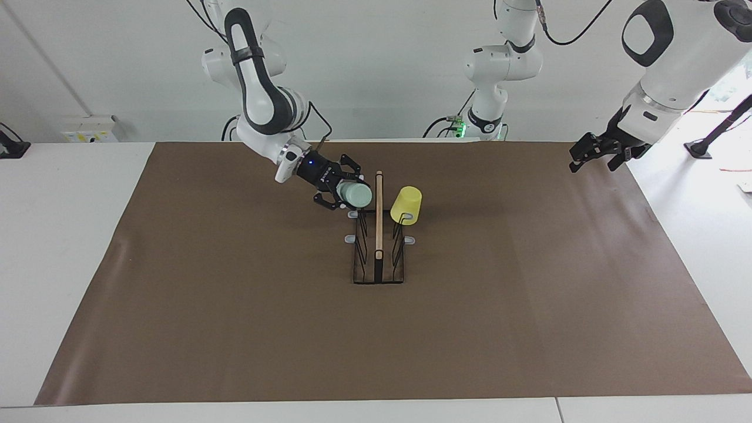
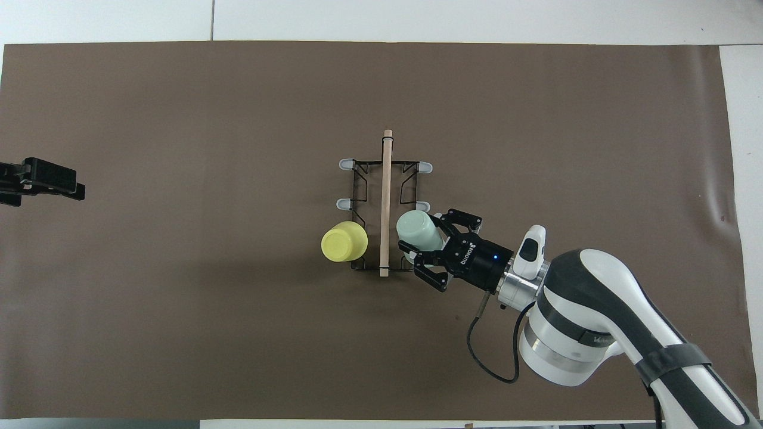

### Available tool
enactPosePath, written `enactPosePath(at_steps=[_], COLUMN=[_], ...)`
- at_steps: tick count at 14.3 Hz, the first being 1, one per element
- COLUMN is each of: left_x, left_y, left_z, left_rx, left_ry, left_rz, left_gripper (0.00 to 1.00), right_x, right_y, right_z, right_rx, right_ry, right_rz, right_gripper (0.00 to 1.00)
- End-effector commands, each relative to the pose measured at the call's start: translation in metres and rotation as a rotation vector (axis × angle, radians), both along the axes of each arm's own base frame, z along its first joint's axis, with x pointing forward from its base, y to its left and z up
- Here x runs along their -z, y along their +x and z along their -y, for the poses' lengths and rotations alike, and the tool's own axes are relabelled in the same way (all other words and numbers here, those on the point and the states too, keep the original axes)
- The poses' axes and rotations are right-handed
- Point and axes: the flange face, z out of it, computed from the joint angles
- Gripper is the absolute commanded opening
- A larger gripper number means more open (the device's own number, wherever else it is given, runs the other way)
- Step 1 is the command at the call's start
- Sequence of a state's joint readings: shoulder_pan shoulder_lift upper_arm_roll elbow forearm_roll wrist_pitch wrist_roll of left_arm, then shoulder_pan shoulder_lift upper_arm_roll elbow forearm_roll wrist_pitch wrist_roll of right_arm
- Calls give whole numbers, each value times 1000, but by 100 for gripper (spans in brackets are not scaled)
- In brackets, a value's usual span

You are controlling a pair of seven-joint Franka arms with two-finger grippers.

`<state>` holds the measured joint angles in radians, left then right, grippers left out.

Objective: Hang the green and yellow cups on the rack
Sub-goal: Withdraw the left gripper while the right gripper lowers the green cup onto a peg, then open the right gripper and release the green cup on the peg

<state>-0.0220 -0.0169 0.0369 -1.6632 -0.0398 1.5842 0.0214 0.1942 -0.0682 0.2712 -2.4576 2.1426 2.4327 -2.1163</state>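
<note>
We find the rack (image 1: 378, 235) standing at the centre of the frame on the brown mat (image 1: 235, 305), its wooden bar (image 2: 385, 202) running away from the robots.

The yellow cup (image 1: 406, 205) sits mouth down on a prong at the end of the rack nearer to the robots, on the side toward the left arm's end of the table. In the overhead view its closed base (image 2: 344, 241) faces upward, just below centre of the frame.

The right gripper (image 1: 342, 189) is clamped on the green cup (image 1: 355, 195), a finger on either side of its wall. The cup lies tilted, base toward the wooden bar, over the prongs on the rack's side toward the right arm's end of the table. In the overhead view the cup (image 2: 417, 231) sits just beside the bar; we cannot tell whether it touches a prong.

White lettering shows on the right gripper's black body (image 2: 465, 256); we cannot read it with certainty. A blue light is lit there.

The left gripper (image 1: 594, 157) hangs at the upper right of the facing view, over the mat's edge, fingers spread and holding nothing. That arm waits. In the overhead view it (image 2: 45, 179) appears at the left edge.

Grey caps (image 1: 350, 239) tip the free prongs.
</note>
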Motion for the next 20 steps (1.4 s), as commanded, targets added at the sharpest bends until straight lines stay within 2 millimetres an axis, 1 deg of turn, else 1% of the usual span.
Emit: enactPosePath(at_steps=[1,3,4,5,7,10,12,13,14,15,17,18,20], left_x=[-5,-6,-6,-6,-7,-8,-8,-8,-7,-8,-8,-8,-8], left_y=[-1,-2,-2,-2,-1,-1,-1,-2,-3,-3,-3,-3,-3], left_z=[-2,-2,-2,-2,-2,-2,-1,-2,-3,-3,-9,-9,-8], left_rx=[22,22,20,19,14,11,11,9,8,6,-3,-3,-2], left_ry=[37,37,37,37,36,36,36,36,36,36,36,36,36], left_rz=[33,37,37,37,42,46,47,39,30,39,39,36,39], left_gripper=[100,100,100,100,100,100,100,100,100,100,100,100,100], right_x=[5,4,4,4,3,0,-4,-5,-7,-10,-18,-25,-39], right_y=[-3,-2,-2,1,5,6,14,15,22,32,45,53,70], right_z=[4,4,4,8,16,16,30,31,42,63,99,122,158], right_rx=[14,14,13,19,32,29,33,13,-25,-47,-109,-134,-184], right_ry=[8,12,13,23,37,49,64,57,37,4,-1,1,-5], right_rz=[8,9,10,12,14,18,36,47,70,85,63,38,2], right_gripper=[0,0,40,99,100,100,100,100,100,100,100,100,100])
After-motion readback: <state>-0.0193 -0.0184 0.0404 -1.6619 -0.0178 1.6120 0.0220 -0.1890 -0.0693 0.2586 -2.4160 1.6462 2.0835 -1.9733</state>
